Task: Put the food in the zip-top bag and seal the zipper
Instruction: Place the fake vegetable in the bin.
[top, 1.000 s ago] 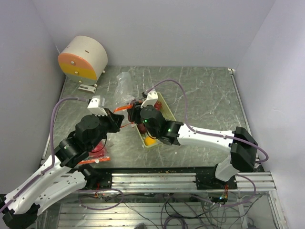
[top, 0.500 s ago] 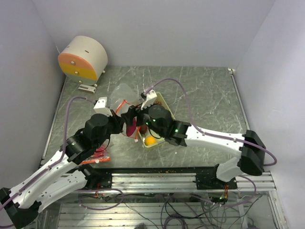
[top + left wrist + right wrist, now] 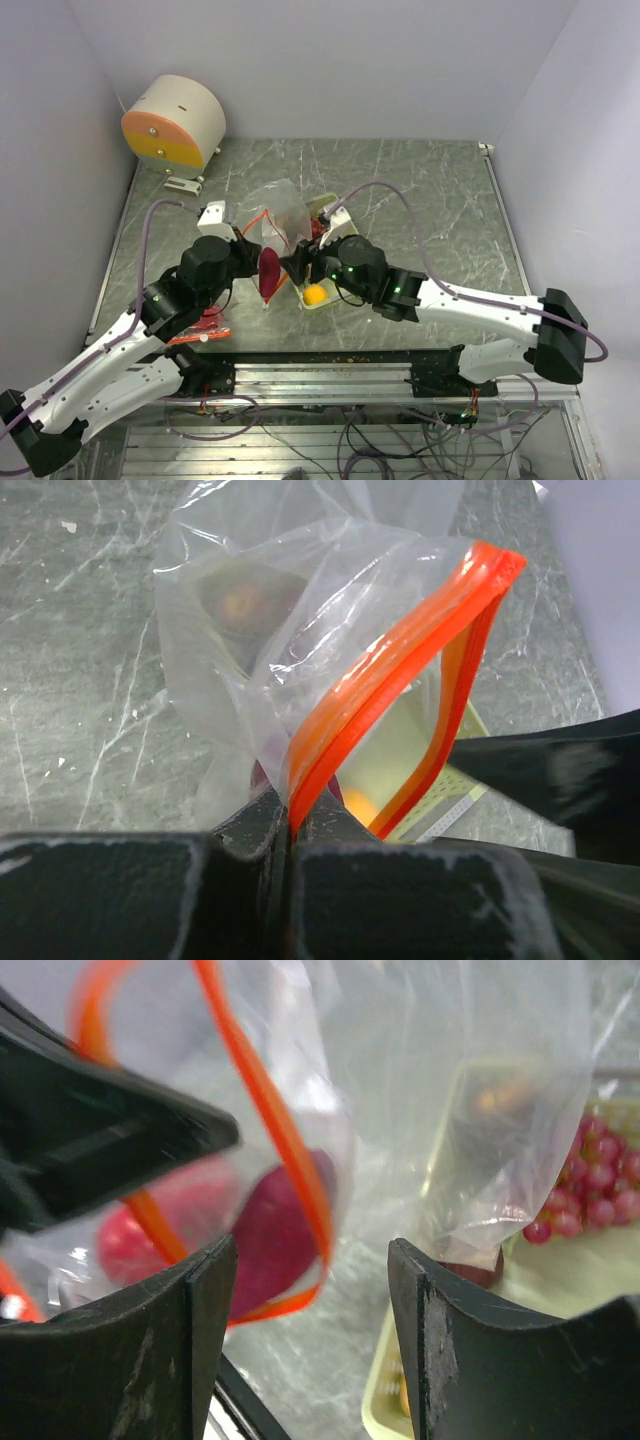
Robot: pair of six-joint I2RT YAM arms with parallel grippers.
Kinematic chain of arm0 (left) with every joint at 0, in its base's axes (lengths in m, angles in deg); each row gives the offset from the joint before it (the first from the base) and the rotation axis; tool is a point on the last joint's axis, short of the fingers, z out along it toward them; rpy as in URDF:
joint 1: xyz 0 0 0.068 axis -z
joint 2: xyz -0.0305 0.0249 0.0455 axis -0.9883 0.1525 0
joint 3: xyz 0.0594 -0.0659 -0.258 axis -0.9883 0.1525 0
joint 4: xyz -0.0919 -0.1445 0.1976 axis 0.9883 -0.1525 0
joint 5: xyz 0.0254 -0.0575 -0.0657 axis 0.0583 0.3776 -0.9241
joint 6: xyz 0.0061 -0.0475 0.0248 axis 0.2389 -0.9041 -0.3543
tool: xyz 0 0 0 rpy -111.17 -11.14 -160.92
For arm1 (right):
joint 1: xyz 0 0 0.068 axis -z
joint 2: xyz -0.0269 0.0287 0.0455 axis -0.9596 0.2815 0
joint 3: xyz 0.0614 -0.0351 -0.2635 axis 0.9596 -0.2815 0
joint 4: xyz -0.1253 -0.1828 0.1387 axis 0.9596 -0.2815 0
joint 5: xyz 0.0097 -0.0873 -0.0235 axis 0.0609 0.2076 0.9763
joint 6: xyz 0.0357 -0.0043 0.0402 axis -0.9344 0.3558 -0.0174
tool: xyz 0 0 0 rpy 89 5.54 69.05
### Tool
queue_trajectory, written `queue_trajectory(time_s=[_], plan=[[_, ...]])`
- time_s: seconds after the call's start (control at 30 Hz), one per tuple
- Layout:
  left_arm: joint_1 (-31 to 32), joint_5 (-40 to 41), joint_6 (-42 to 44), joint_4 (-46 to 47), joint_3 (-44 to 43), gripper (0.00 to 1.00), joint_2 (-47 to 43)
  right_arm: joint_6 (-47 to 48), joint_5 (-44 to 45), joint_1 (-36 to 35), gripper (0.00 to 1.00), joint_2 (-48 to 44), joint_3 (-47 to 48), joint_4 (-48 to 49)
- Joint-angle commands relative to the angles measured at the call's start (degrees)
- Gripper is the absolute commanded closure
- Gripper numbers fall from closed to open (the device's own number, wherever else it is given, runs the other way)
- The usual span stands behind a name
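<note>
The zip-top bag [image 3: 283,208] hangs above the middle of the bench, a little toward the left edge, with its orange zipper mouth pulled into an open loop. The left gripper [image 3: 290,830] is clamped tight on the zipper strip at one end of the mouth. The right gripper [image 3: 310,1260] has its fingers spread wide and nothing between them, close in front of the bag's other side.

Inside the bag lies the purple sweet potato [image 3: 272,1228], low against the plastic. A pink-red piece [image 3: 130,1232] shows through the film beside it; whether it sits inside the bag cannot be told.

The pale green tray [image 3: 560,1272] lies just right of the bag, partly covered by the right arm and by the bag's hanging corner. In it are the orange [image 3: 314,294] at its near end, the red grape bunch [image 3: 595,1185] farther along, and a dark round fruit [image 3: 470,1268] under the bag's lower edge.

A cream and orange drum [image 3: 175,122] stands at the far left corner. A red object [image 3: 205,315] lies near the left edge, half hidden beneath the left arm.
</note>
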Motion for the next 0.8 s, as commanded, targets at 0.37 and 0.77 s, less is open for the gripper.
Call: queue_trajectory(time_s=[0.37,0.77], plan=[[0.06,1.74,0.52,-1.87,-3.63,0.93,-1.68,-0.24,-0.79,1.54,0.79,10.34,3.62,3.01],[0.04,26.00,9.91,-29.02,-18.85,0.93,11.54,2.38,-28.54,15.93,1.00,13.11,27.42,-25.95]])
